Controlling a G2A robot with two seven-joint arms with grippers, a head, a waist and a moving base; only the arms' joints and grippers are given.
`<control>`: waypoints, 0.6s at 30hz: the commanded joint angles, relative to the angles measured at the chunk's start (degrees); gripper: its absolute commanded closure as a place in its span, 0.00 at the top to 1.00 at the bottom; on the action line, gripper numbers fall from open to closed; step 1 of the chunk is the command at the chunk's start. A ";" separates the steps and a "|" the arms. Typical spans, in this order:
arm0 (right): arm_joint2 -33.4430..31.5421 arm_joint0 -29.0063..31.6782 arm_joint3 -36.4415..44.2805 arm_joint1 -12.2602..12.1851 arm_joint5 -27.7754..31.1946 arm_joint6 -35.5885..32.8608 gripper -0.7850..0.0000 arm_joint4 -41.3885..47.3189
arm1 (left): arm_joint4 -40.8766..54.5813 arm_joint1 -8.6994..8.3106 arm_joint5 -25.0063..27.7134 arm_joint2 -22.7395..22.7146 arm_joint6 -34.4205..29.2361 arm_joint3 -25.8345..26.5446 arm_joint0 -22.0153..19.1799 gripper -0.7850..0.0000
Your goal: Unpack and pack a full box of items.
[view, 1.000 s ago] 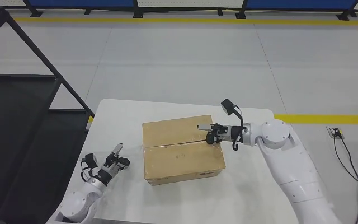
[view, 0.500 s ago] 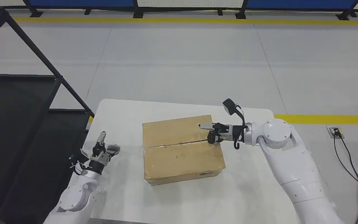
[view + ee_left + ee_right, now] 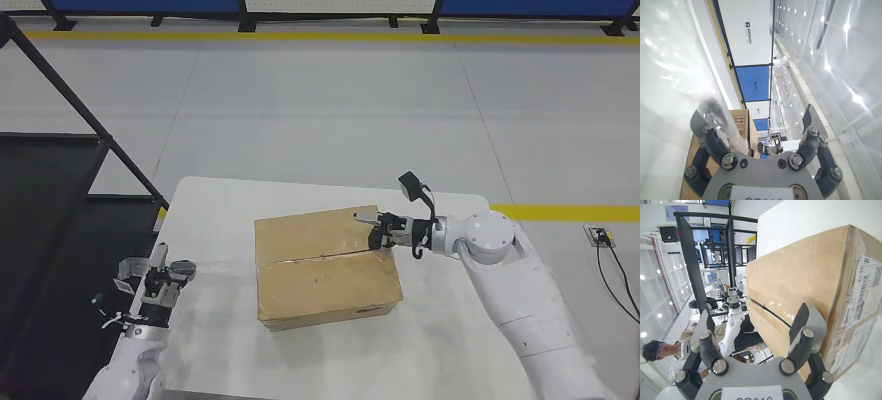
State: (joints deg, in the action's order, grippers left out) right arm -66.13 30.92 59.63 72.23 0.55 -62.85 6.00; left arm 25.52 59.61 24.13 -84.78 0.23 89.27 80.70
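The left end effector (image 3: 158, 272) stands over the left edge of the bench (image 3: 215, 205). Its fingers are spread wide with nothing pinched between them. A clear tape strip (image 3: 732, 134) clings to one finger (image 3: 702, 123) and runs right from it to the upper left edge of the cardboard box (image 3: 325, 265). To this end effector's left, the black rack (image 3: 100, 165) stands close against the bench edge and leaves little room on that side. To its right lies a stretch of bare bench, crossed only by the taut tape, up to the box's left wall.

The box sits about mid-bench with both top flaps down. The seam (image 3: 320, 257) between the flaps runs left to right, and in the right wrist view it gapes slightly. Beyond the box a narrow band of bare bench reaches the far edge. The band on the robot's side is wider.

The right end effector (image 3: 370, 228) hangs at the box's upper right edge, about level with the end of the seam. Its fingers are wide apart and grip nothing. One finger (image 3: 798, 321) lies over the top face just beside the seam, and I cannot tell whether it touches the cardboard. The other finger is clear of that face. Just under this end effector is the box's right wall, which carries shipping labels (image 3: 861, 298). To its right a strip of bare bench runs out to the bench's right edge, with open floor (image 3: 330, 100) past it.
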 commanded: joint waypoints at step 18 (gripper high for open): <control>1.09 -1.32 -2.65 0.02 -0.81 2.42 1.00 1.53 | -10.42 1.30 0.69 -6.22 9.49 15.37 9.03 1.00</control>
State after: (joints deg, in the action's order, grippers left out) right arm -64.92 29.51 56.93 72.31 -0.11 -60.46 7.48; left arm 16.19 60.83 25.09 -90.76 8.97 103.61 89.33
